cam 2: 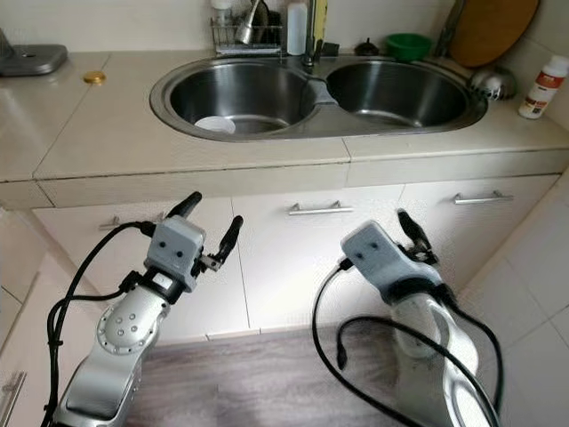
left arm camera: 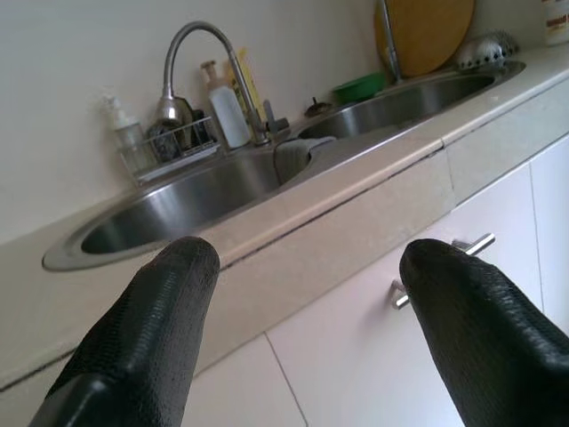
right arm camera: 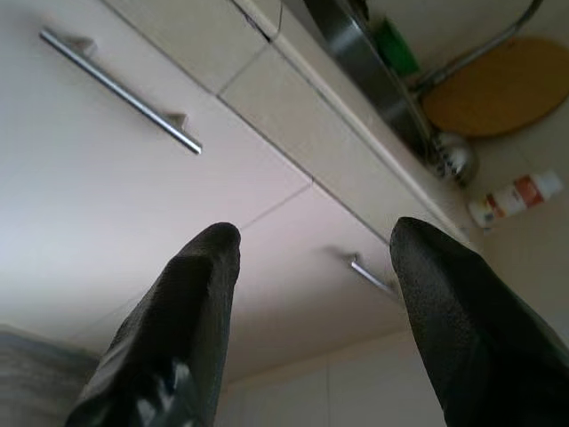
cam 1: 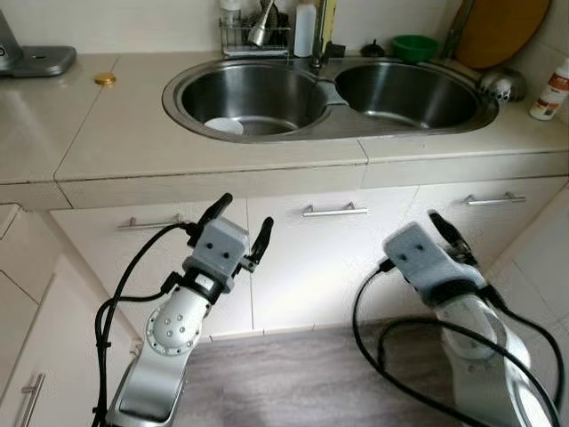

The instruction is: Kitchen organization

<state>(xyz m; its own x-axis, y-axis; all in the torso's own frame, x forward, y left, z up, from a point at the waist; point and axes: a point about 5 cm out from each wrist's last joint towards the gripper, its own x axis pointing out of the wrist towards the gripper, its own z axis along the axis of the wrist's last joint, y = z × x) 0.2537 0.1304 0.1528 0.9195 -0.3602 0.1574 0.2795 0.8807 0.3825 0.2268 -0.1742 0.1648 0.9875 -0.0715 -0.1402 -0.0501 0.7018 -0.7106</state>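
The left gripper (cam 1: 238,224) is hovering with its jaws standing wide and holding nothing, the two black fingers (left arm camera: 160,311) aiming up at the front edge of the worktop (cam 1: 116,133), just below it and in front of the white cabinet doors (cam 1: 311,258). Its silver arm is rising from the lower left, bent at the wrist, with a black cable looping beside it. The right gripper (cam 1: 452,238) is also hanging free before the cabinets, its jaws spread wide and empty, pointing up toward a bar handle (right arm camera: 120,89) and the worktop edge; its arm is coming up from the lower right, wrapped in loops of cable. Open room is lying between the two arms above the grey floor (cam 1: 293,374). Above, a double steel sink (cam 1: 329,98) is sitting in the worktop, with a white bowl (cam 1: 224,125) lying in the left basin. Behind it are standing a tap (left arm camera: 200,53), a wire rack (cam 1: 253,36), a white bottle (cam 1: 305,27) and a green bowl (cam 1: 415,46); a round wooden board (cam 1: 502,31) is leaning at the back right, and a small bottle (cam 1: 553,89) is standing at the far right.
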